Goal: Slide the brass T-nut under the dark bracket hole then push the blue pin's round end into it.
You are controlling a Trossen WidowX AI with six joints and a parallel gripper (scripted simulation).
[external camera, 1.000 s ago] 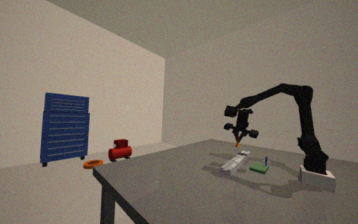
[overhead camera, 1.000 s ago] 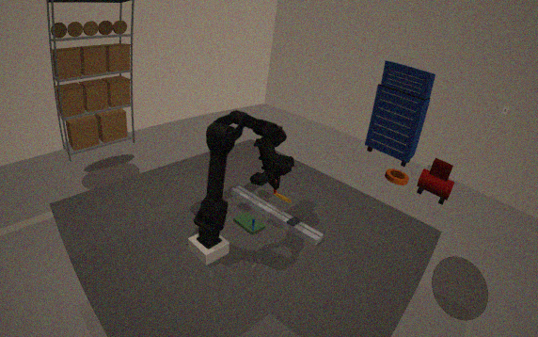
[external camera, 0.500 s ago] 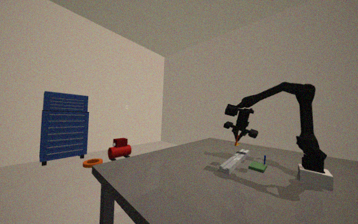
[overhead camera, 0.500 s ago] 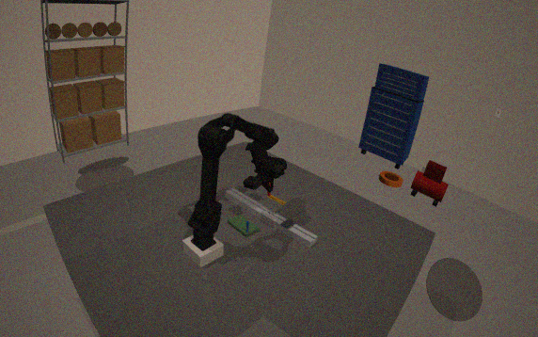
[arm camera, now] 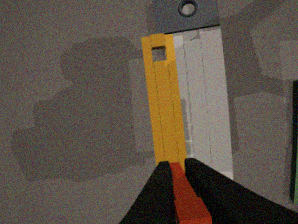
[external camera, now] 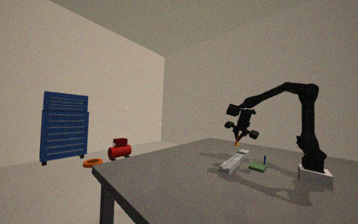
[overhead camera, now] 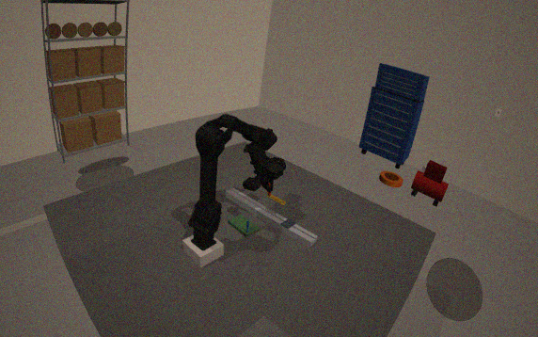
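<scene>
My gripper [overhead camera: 269, 190] [external camera: 236, 137] [arm camera: 176, 168] is shut on the orange handle [arm camera: 188, 196] of the brass T-nut [overhead camera: 277, 200] [external camera: 237, 144] [arm camera: 166, 110]. The nut hangs above the aluminum rail [overhead camera: 256, 207] [external camera: 231, 164] [arm camera: 214, 100], clear of it. In the wrist view the long nut overlaps the rail's left side, roughly along the rail, its square hole toward the bracket. The dark bracket [overhead camera: 288, 223] [external camera: 242, 152] [arm camera: 205, 19] sits across the rail, with its round hole showing in the wrist view. The blue pin [overhead camera: 247, 226] [external camera: 265, 159] stands upright in the green tray [overhead camera: 237, 222] [external camera: 258, 168].
The tray lies beside the rail, on the side of the arm's white base [overhead camera: 203, 254] [external camera: 315, 178]. The table edge [external camera: 117, 193] runs at the front left of the exterior view. A blue cabinet [overhead camera: 392, 115] [external camera: 65, 128] and a red compressor [overhead camera: 429, 185] [external camera: 119, 152] stand off the table.
</scene>
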